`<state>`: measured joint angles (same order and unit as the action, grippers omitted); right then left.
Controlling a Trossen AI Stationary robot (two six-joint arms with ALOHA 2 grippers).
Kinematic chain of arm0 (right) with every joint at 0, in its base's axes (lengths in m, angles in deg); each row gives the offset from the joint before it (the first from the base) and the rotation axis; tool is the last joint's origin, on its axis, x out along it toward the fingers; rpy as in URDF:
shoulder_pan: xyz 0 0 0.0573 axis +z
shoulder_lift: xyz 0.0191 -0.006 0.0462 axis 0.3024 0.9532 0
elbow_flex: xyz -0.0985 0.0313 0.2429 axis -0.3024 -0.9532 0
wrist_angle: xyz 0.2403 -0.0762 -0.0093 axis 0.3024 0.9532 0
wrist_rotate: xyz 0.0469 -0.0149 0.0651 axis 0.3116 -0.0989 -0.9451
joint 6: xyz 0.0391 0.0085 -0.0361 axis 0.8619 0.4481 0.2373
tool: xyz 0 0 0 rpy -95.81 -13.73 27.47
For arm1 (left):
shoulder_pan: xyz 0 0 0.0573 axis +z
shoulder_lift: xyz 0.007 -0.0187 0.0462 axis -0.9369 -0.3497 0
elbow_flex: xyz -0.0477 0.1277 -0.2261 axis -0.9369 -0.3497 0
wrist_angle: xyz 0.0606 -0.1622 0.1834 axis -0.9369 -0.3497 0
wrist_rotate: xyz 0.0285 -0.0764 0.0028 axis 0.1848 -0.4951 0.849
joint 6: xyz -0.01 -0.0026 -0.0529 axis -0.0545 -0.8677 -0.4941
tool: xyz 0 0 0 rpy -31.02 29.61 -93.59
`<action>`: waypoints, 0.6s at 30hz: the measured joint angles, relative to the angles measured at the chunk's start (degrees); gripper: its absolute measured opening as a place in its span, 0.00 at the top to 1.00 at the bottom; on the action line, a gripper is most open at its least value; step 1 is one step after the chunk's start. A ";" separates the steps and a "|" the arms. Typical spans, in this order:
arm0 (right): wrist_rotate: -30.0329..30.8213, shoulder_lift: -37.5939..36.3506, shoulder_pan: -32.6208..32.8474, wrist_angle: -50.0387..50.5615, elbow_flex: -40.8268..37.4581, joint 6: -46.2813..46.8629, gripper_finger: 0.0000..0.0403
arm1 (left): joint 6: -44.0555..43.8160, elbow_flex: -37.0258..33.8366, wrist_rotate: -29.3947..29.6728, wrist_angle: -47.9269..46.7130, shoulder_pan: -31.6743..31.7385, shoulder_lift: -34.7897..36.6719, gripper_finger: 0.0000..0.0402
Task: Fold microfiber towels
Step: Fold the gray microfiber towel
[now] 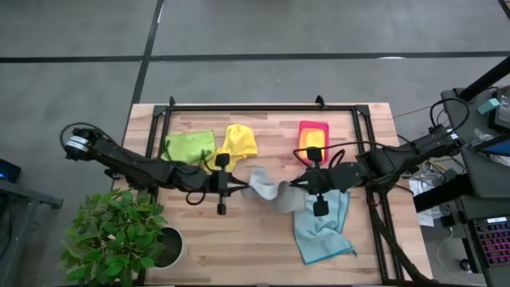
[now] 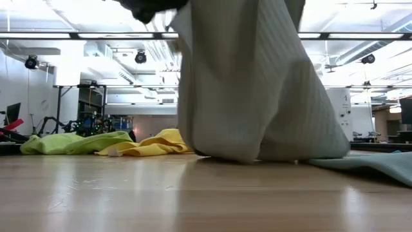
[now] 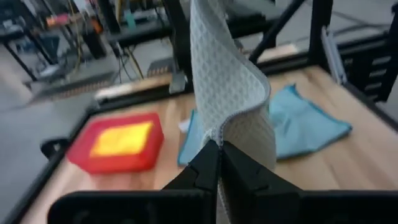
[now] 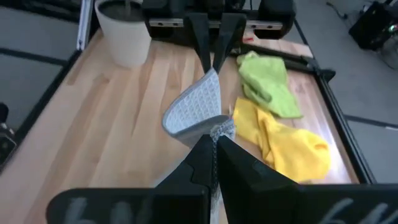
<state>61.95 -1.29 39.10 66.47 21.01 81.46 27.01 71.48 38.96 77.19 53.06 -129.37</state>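
- The wooden desk (image 1: 239,239) carried a green towel (image 1: 189,145) beside a yellow towel (image 1: 239,141).
- A light blue towel (image 1: 319,235) lay flat (partly rumpled).
- A red tray (image 1: 314,132) sat near the back edge.

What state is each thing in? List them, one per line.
Grey towel: lifted between both grippers, lower edge on the table.
Left gripper: jaws shut on the grey towel.
Right gripper: jaws shut on the grey towel.
Green towel: crumpled, flat.
Yellow towel: crumpled.
Blue towel: spread, unfolded.
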 joint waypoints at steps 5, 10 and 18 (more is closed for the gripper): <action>0.02 -0.04 0.00 3.46 2.16 2.11 0.98 | -0.17 0.92 -0.72 -5.66 -0.24 2.96 1.00; 0.02 -0.04 0.00 7.54 -1.11 8.74 0.98 | -9.30 -1.76 -3.21 -10.10 -0.22 0.80 1.00; 1.89 0.02 0.00 7.31 -11.92 18.19 0.98 | -12.23 -4.32 -3.15 2.51 1.13 -12.49 1.00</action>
<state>63.85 -1.26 39.10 73.78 9.09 99.65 14.78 67.16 35.81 79.71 54.20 -141.86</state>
